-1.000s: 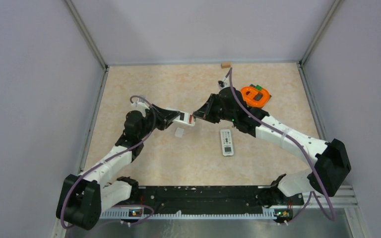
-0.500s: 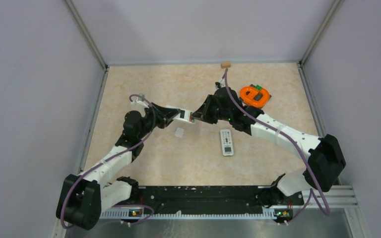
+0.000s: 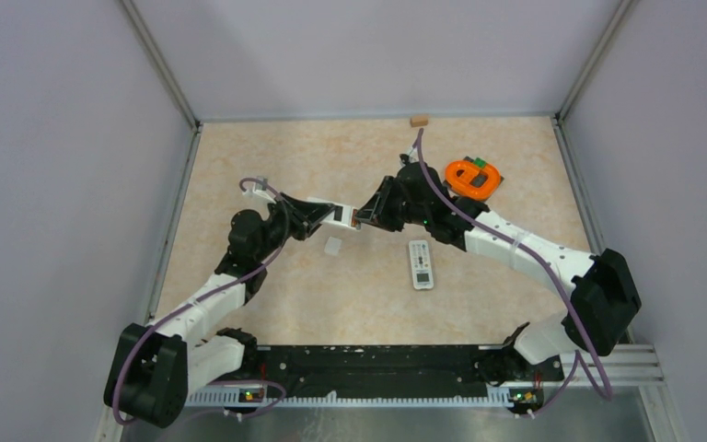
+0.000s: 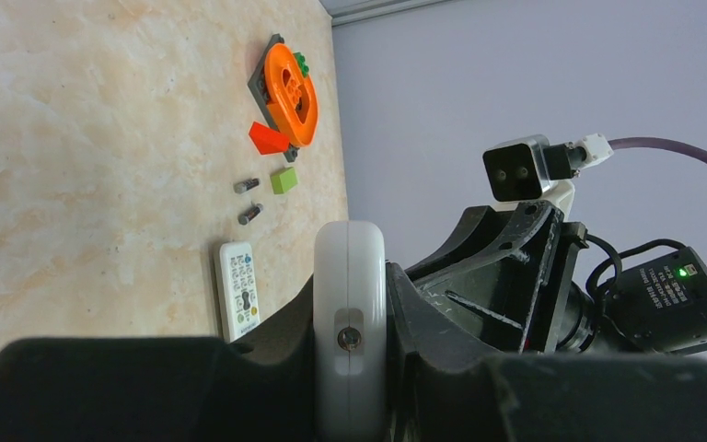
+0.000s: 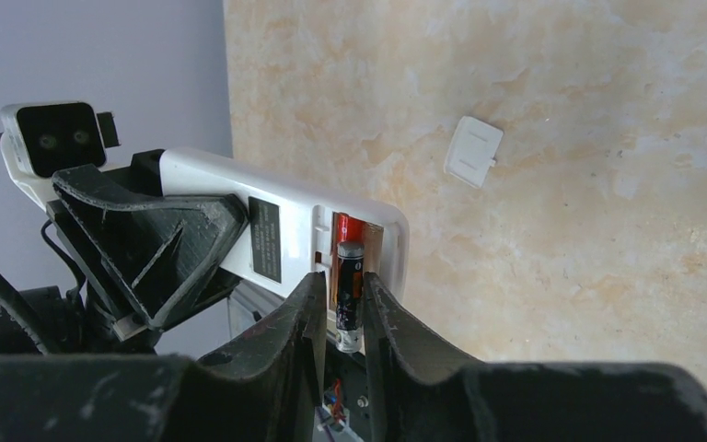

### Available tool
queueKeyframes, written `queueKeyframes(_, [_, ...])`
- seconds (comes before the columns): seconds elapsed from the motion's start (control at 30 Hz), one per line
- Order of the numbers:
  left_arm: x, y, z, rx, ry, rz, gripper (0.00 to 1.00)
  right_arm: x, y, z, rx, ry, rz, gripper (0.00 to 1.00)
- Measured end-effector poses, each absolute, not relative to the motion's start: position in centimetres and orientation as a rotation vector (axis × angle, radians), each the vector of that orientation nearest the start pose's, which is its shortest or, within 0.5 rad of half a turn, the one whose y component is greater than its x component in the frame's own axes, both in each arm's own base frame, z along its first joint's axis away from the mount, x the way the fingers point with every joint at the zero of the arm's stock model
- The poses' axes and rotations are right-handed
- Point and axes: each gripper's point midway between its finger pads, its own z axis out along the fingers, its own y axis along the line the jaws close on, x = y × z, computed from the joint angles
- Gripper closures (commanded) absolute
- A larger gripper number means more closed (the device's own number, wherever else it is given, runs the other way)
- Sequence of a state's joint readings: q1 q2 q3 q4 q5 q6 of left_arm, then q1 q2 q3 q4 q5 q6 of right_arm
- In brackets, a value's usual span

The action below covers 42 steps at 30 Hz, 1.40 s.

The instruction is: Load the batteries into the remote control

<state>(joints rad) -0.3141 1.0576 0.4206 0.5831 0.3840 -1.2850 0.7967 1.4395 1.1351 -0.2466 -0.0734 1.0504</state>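
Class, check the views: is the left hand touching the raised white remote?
Touching. The left wrist view shows the white remote clamped between the dark fingers of the left hand, with no gap on either side.

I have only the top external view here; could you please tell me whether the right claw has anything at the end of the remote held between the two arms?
Observer: Yes. In the right wrist view a battery stands between the fingers of the right claw, against the open compartment at the end of the white remote. I cannot tell whether they grip it.
Operator: Thank you. How does the left claw hold that remote?
Observer: The left claw is shut on it, with one finger on each flat face.
Operator: Are there other batteries on the table?
Observer: Two spare batteries lie near the green block, apart from each other.
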Motion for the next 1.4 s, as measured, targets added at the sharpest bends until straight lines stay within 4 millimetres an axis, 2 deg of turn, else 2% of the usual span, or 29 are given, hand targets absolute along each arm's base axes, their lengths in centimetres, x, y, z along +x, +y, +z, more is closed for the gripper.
queueKeyframes(0.23, [29.52, -20.4, 22.19, -0.556, 1.773, -1.488, 1.0, 27.0, 34.65, 21.31, 0.265, 2.34, 1.108, 0.76])
queueKeyframes(0.5, [29.67, -20.29, 22.21, -0.562, 1.767, -1.48, 1.0, 27.06, 34.55, 21.19, 0.28, 2.343, 1.101, 0.92])
queueKeyframes(0.9, [30.12, -19.99, 22.83, -0.537, 1.724, -1.454, 1.0, 26.99, 34.5, 21.54, 0.338, 2.341, 1.123, 0.95])
queueKeyframes(1.03, [30.14, -20.0, 23.03, -0.53, 1.715, -1.456, 1.0, 27.12, 34.47, 21.65, 0.383, 2.333, 1.133, 0.92])
queueKeyframes(1.13, [30.15, -20.01, 23.16, -0.526, 1.71, -1.459, 1.0, 27.27, 34.46, 21.71, 0.423, 2.33, 1.139, 0.87])
queueKeyframes(1.3, [30.25, -20.04, 22.9, -0.531, 1.717, -1.456, 1.0, 27.68, 34.59, 21.69, 0.486, 2.321, 1.149, 0.74])
queueKeyframes(1.4, [30.3, -20.06, 22.76, -0.534, 1.721, -1.455, 1.0, 27.9, 34.79, 21.84, 0.51, 2.311, 1.163, 0.62])
